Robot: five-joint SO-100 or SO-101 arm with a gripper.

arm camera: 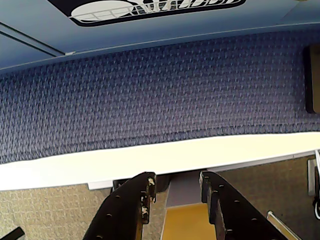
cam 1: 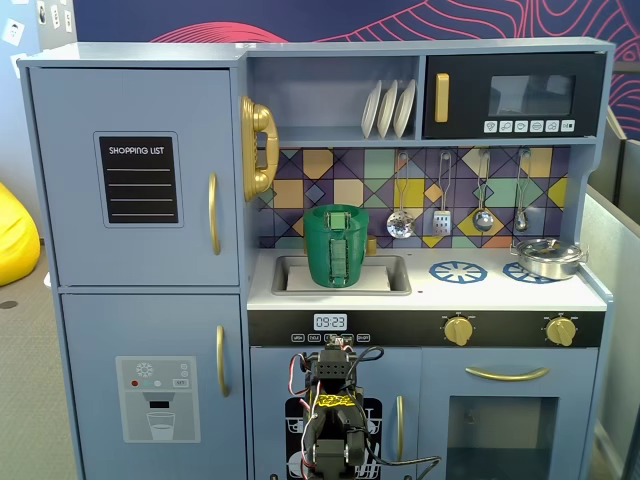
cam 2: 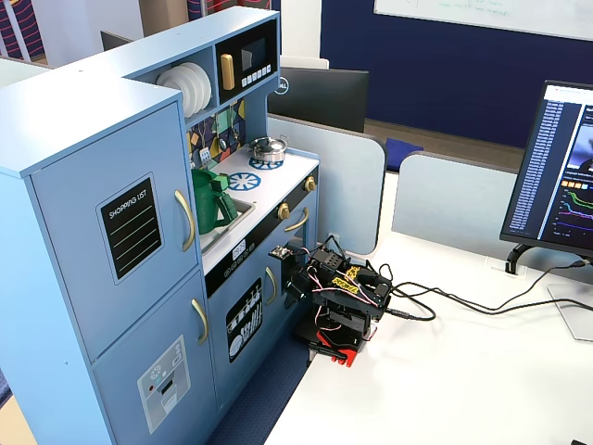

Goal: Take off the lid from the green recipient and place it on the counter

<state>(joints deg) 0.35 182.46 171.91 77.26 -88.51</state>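
The green recipient (cam 1: 335, 255) stands upright in the inset sink (cam 1: 398, 283) at the left of the white counter (cam 1: 500, 292). The dark-green lid (cam 1: 335, 212) sits on top of it, strap handle up. In the other fixed view the recipient (cam 2: 213, 204) shows beside the fridge column, with its lid (cam 2: 206, 175) on. My arm (cam 1: 335, 415) is folded low in front of the kitchen, well below the counter. In the wrist view my gripper (arm camera: 176, 182) is open and empty, with its fingers (arm camera: 145, 195) above the white table edge and blue carpet. The recipient is out of the wrist view.
A steel pot (cam 1: 548, 257) sits on the right burner ring. Utensils hang on the backsplash and white plates (cam 1: 388, 108) stand on the shelf above. The arm's base (cam 2: 338, 301) sits on a white desk beside cables and a monitor (cam 2: 556, 167).
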